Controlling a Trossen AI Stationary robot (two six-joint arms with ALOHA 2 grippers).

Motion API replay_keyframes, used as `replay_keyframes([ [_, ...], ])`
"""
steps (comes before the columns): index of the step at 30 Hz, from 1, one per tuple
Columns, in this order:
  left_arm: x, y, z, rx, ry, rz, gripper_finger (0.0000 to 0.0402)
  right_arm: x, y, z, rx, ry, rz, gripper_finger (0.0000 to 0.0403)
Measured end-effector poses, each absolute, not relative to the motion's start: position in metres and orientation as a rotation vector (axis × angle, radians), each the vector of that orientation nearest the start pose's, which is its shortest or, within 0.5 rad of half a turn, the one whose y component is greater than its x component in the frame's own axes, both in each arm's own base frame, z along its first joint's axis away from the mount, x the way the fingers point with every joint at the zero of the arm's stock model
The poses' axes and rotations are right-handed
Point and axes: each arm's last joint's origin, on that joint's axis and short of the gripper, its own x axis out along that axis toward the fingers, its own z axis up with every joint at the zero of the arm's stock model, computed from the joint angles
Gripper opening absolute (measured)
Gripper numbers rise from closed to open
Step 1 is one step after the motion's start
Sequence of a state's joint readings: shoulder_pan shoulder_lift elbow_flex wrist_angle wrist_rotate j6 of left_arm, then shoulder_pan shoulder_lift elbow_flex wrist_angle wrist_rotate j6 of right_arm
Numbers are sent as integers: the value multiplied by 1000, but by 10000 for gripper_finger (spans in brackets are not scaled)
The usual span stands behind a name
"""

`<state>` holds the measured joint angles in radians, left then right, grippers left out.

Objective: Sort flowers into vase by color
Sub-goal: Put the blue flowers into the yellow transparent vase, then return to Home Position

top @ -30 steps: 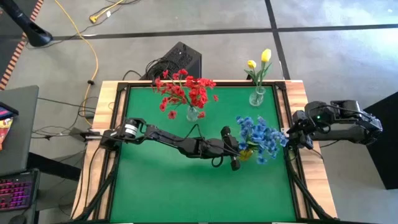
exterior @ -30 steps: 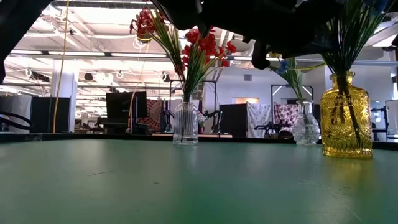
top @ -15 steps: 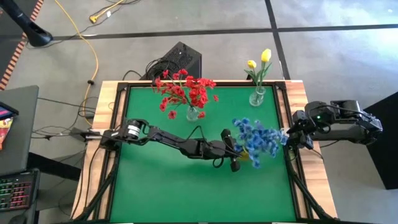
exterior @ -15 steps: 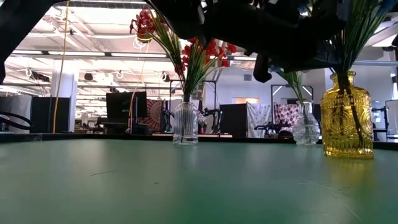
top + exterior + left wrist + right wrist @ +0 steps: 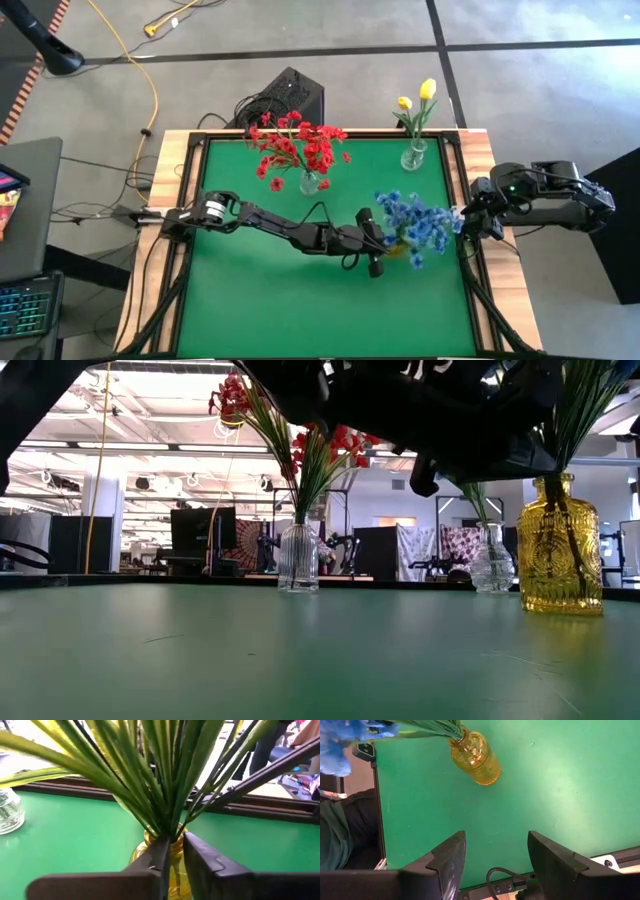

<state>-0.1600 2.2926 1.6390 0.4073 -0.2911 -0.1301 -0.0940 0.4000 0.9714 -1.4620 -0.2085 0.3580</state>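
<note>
Blue-bloom artificial spray (image 5: 415, 222), thin green stems: standing in amber ribbed glass vase (image 5: 474, 757), right of centre of green tabletop (image 5: 260, 300) in high view. Left claw (image 5: 172, 852) at vase mouth, narrow gap, stems between fingers; grip or release: cannot tell. Right claw (image 5: 495, 855) spread wide, empty, at right tabletop edge. Spray judged light, springy, top-heavy; hold low on bunched stems, never blooms

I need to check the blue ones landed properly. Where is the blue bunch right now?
In the high view the blue flowers stand in the yellow vase on the mat's right side, between the left tool and the waiting right tool, in front of the yellow flowers.
</note>
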Motion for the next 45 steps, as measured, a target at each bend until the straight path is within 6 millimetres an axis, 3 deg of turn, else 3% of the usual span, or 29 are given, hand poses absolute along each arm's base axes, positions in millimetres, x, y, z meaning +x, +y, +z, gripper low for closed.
replay_keyframes([
  [10, 500, -73, 206, -11, 316, 144, 110, 11, 5, 315, 468, 894, -52, 239],
  [14, 495, -72, 226, 11, 280, 138, 118, 11, 5, 315, 468, 894, -52, 239],
  [19, 488, -72, 235, 34, 335, 108, 119, 11, 5, 315, 468, 894, -52, 239],
  [23, 472, -69, 261, 37, 380, 117, 119, 11, 5, 315, 468, 894, -52, 239],
  [29, 436, -63, 292, 7, 553, 142, 119, 11, 5, 315, 468, 894, -52, 239],
  [37, 384, -67, 350, -14, 557, 134, 119, 11, 5, 315, 468, 894, -52, 239],
  [45, 299, -77, 408, 145, 551, 224, 119, 11, 5, 315, 468, 894, -52, 239],
])
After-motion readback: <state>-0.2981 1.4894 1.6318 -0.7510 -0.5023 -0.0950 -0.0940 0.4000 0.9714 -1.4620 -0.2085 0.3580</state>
